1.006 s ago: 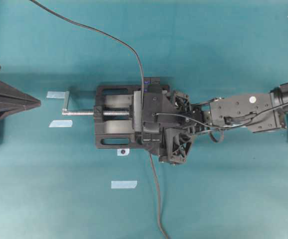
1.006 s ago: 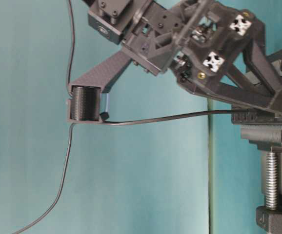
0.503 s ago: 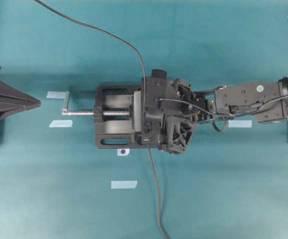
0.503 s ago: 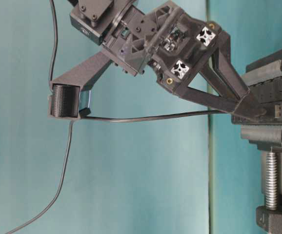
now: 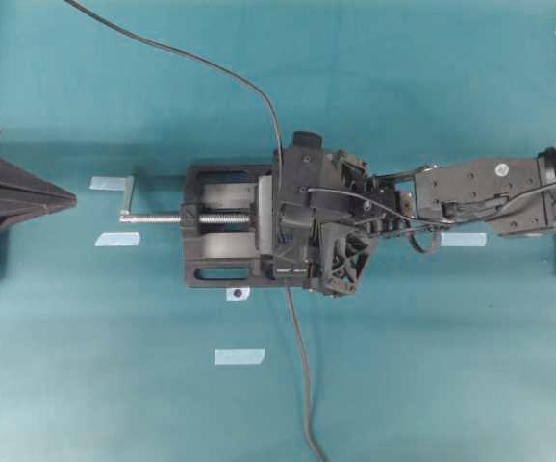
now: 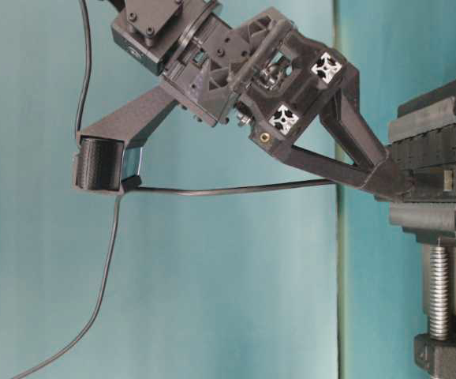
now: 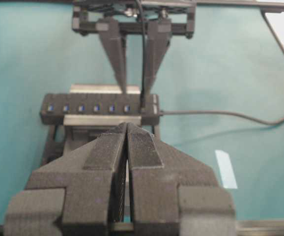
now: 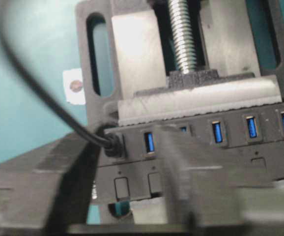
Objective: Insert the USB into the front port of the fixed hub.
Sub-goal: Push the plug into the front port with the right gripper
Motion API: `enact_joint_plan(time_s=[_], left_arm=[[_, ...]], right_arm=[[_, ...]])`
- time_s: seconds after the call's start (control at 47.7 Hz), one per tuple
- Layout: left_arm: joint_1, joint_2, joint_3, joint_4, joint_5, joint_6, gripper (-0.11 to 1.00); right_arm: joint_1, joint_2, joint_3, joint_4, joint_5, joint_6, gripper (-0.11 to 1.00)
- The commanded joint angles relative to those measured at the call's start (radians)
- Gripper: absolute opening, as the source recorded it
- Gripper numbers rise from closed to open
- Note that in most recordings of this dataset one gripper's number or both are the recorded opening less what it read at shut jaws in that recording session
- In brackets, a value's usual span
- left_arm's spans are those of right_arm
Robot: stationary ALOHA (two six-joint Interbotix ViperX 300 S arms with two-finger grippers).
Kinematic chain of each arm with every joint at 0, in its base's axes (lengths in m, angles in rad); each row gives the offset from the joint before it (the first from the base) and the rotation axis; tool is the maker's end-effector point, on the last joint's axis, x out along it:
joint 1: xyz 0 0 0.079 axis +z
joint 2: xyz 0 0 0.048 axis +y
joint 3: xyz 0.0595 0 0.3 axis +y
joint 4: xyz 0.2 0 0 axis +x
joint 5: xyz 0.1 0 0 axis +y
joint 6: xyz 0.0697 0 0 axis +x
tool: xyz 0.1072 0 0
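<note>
I am reaching my right gripper (image 7: 134, 88) down over the long black bar-shaped hub with blue slots (image 7: 99, 108), which is sitting clamped in the black vise with the silver screw (image 5: 222, 219). My fingers (image 7: 115, 54) are standing narrowly apart, astride the thin black cable (image 6: 236, 189). Its small black plug (image 8: 111, 145) is sitting at the hub's end slot, beside my left-hand finger. My left gripper (image 7: 127, 140) is hanging back, jaws pressed together.

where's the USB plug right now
In the right wrist view the USB sits at the left end of the fixed hub, beside its first blue slot, between the right gripper's fingers.
</note>
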Motion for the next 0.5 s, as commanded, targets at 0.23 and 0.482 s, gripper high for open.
enact_joint_plan(time_s=[0.23,0.482], left_arm=[[0.005,0.002,-0.009,0.002,-0.009,-0.002,0.0],[0.005,0.002,-0.008,0.002,-0.009,-0.002,0.0]], right_arm=[[0.006,-0.017,-0.017,0.003,-0.002,0.011,0.04],[0.015,-0.014,-0.017,0.031,0.0,0.012,0.03]])
